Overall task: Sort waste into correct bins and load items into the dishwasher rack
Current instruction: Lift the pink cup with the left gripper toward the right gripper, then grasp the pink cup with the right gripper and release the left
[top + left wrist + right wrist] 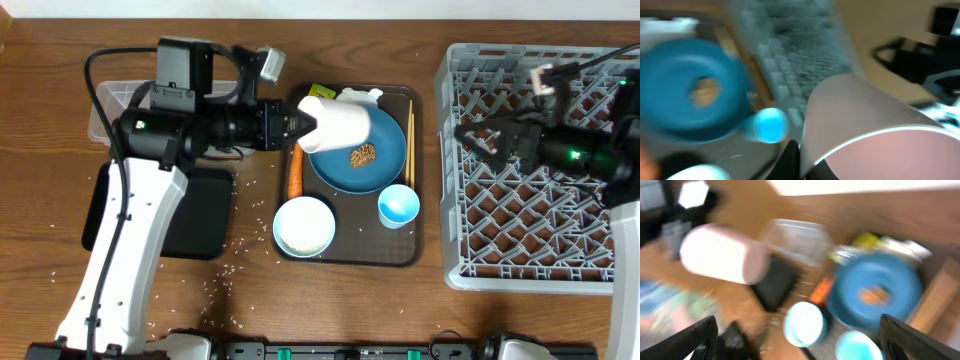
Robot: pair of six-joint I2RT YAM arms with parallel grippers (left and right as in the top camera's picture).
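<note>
Sideways pink-inside cup (342,122), base toward rack (600,272), in left gripper (304,125); right gripper (482,140) wide.

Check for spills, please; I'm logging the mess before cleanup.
Loose white rice is scattered across the wooden table beside the black tray. The white cup in the left gripper is held on its side over the blue dish.

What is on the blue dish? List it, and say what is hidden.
A brown food lump lies near the middle of the blue dish. The white cup, held sideways by the left gripper, covers the dish's upper-left part; anything beneath it is hidden.
</note>
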